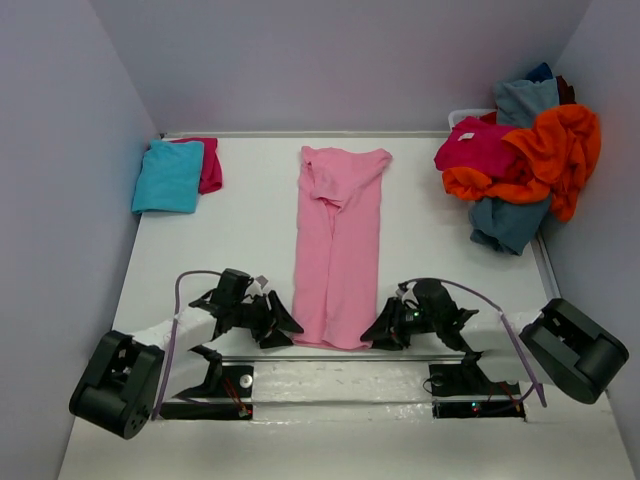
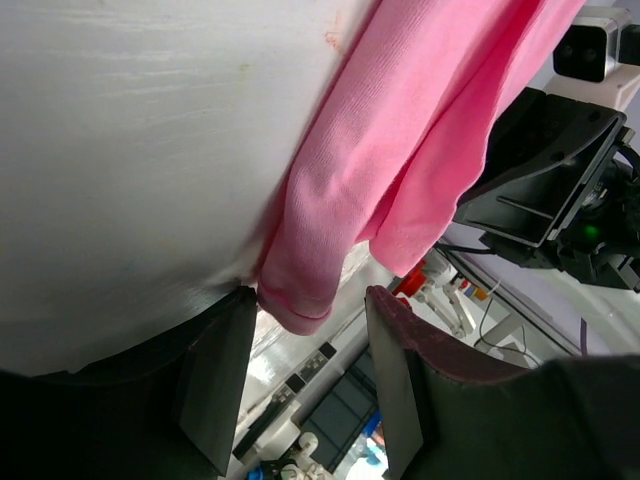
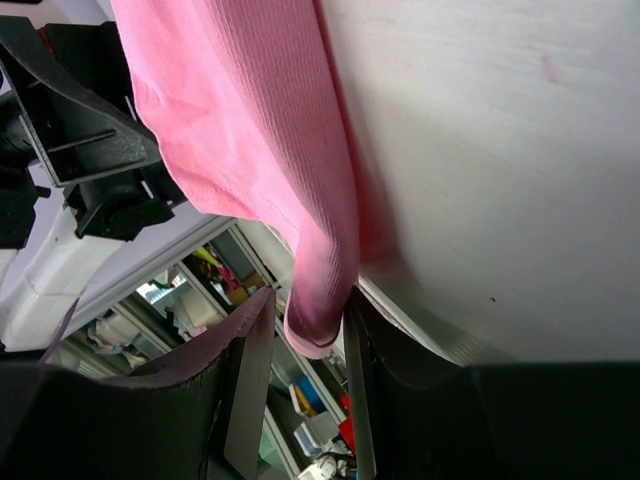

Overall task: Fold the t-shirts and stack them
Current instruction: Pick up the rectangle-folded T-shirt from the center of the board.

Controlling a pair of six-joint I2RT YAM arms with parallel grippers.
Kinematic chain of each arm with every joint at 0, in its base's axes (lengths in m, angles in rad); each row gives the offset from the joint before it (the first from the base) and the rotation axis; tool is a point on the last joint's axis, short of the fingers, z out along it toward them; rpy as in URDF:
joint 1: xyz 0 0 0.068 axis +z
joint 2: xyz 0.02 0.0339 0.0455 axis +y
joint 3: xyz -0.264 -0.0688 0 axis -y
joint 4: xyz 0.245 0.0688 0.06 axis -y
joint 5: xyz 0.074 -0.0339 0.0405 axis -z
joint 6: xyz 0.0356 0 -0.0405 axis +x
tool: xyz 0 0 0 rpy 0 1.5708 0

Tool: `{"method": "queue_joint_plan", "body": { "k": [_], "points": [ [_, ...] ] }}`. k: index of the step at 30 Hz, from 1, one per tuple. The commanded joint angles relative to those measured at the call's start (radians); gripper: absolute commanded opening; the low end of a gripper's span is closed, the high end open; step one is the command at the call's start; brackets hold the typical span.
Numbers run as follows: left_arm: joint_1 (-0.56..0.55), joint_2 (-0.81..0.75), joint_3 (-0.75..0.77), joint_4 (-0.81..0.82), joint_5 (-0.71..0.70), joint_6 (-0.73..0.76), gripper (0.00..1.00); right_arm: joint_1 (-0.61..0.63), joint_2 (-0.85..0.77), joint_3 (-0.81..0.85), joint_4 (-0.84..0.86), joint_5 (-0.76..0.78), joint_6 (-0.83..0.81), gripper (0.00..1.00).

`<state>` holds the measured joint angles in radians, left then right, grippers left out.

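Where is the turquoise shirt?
In the top view, the turquoise shirt lies folded at the far left corner of the table, on top of a magenta shirt.

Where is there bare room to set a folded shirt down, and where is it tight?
Bare table lies between the turquoise shirt and the pink shirt, down to the left gripper. Another patch lies between the pink shirt and the heaped shirts. Crowded: the far right corner, and the near edge where the right gripper and left one flank the pink hem.
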<state>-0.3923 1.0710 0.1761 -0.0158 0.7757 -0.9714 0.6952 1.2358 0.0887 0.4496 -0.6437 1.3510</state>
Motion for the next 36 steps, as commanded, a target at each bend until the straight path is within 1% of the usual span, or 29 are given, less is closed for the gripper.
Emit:
{"method": "queue_joint_plan", "body": {
  "k": [1, 4, 6, 7, 14, 19, 21, 23, 25, 28, 30, 36],
  "points": [
    [-0.010, 0.018, 0.000, 0.005, -0.024, 0.010, 0.56, 0.009, -0.016, -0.035, -0.081, 0.004, 0.040, 0.39],
    [-0.010, 0.023, 0.002, 0.008, -0.027, 0.005, 0.50, 0.009, -0.033, -0.037, -0.097, 0.007, 0.040, 0.39],
    [-0.019, 0.024, 0.002, 0.010, -0.029, 0.003, 0.44, 0.009, -0.050, -0.037, -0.114, 0.012, 0.039, 0.39],
    [-0.019, 0.024, 0.000, 0.008, -0.029, 0.000, 0.40, 0.009, -0.059, -0.038, -0.120, 0.015, 0.039, 0.39],
    [-0.028, 0.014, -0.007, 0.008, -0.027, -0.006, 0.30, 0.009, -0.085, -0.050, -0.134, 0.018, 0.043, 0.39],
    [-0.028, 0.000, -0.007, 0.033, -0.029, -0.016, 0.21, 0.009, -0.113, -0.055, -0.150, 0.024, 0.045, 0.39],
    [-0.028, 0.000, -0.006, 0.034, -0.027, -0.015, 0.20, 0.009, -0.116, -0.053, -0.152, 0.024, 0.045, 0.39],
    [-0.037, 0.000, -0.006, 0.036, -0.029, -0.015, 0.18, 0.009, -0.118, -0.053, -0.149, 0.026, 0.043, 0.35],
    [-0.037, 0.001, -0.006, 0.040, -0.027, -0.016, 0.18, 0.009, -0.116, -0.053, -0.147, 0.027, 0.045, 0.34],
    [-0.037, 0.000, -0.007, 0.040, -0.027, -0.015, 0.18, 0.009, -0.105, -0.050, -0.138, 0.021, 0.042, 0.29],
    [-0.046, -0.002, -0.007, 0.039, -0.027, -0.018, 0.18, 0.009, -0.101, -0.052, -0.132, 0.021, 0.043, 0.29],
    [-0.046, -0.009, -0.012, 0.043, -0.023, -0.020, 0.18, 0.009, -0.090, -0.053, -0.127, 0.021, 0.040, 0.23]
  ]
}}
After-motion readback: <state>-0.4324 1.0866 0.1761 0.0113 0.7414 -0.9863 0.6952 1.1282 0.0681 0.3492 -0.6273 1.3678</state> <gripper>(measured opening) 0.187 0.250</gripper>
